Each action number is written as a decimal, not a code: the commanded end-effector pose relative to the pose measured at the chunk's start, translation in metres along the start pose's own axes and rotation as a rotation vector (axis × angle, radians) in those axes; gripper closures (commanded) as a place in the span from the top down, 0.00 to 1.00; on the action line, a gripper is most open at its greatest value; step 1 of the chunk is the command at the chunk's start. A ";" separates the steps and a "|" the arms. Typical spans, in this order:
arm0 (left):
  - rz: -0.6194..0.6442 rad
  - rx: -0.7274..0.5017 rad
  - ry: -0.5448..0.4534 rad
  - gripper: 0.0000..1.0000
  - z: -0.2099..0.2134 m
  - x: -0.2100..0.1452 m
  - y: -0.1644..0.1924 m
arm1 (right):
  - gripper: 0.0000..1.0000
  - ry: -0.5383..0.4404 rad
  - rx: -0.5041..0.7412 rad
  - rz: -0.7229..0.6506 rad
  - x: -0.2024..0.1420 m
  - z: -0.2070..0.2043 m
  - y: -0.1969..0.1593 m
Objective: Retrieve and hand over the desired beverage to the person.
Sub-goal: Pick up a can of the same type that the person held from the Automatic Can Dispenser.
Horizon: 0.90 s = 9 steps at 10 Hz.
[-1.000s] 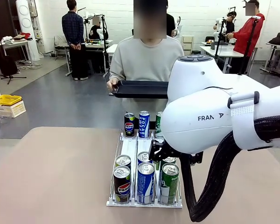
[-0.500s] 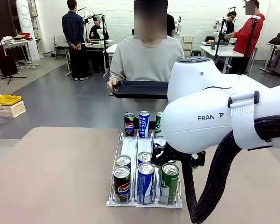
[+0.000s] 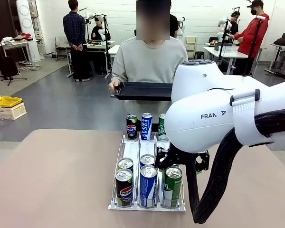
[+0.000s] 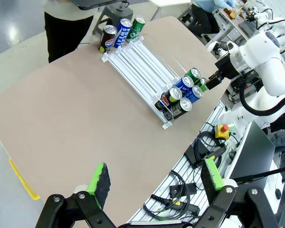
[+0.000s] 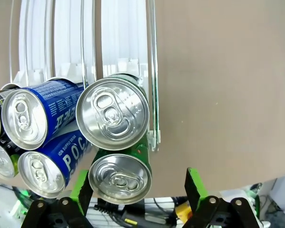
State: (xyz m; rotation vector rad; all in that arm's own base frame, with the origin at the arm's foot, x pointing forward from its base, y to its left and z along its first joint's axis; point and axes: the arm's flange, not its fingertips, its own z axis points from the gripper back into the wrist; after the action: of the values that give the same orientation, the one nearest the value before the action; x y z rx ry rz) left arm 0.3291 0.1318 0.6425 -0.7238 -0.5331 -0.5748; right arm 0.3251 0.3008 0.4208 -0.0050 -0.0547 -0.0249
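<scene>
Right gripper (image 5: 137,190), spread wide, is lined up over the front green can (image 5: 118,176) at the rack's (image 5: 152,95) near-right corner — ready to grasp; the person (image 3: 147,59) holds a black tray (image 3: 142,90) out — to receive it.

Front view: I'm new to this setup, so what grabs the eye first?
The big white right arm looms in the right foreground, its right gripper, jaws open, above the green cans in the rack. Across the table, the person holds a black tray.

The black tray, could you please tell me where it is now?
In the front view, the person at the far side of the table holds the black tray mid-picture, beyond the three far cans of the rack.
</scene>
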 end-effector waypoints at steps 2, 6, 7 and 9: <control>-0.018 -0.018 -0.013 1.00 0.002 0.001 0.001 | 1.00 0.027 0.016 0.030 0.010 -0.001 0.005; -0.018 -0.018 -0.013 1.00 0.002 0.001 0.001 | 1.00 0.027 0.014 0.041 0.011 -0.003 0.004; -0.018 -0.018 -0.013 1.00 0.002 0.001 0.001 | 1.00 0.027 0.011 0.045 0.012 -0.003 0.005; -0.018 -0.018 -0.013 1.00 0.002 0.001 0.001 | 1.00 0.018 0.016 0.051 0.013 -0.004 0.005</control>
State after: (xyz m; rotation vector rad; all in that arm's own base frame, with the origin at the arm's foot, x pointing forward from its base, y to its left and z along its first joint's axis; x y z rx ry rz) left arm 0.3291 0.1318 0.6425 -0.7238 -0.5332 -0.5748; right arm 0.3331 0.3028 0.4180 0.0064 -0.0342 0.0032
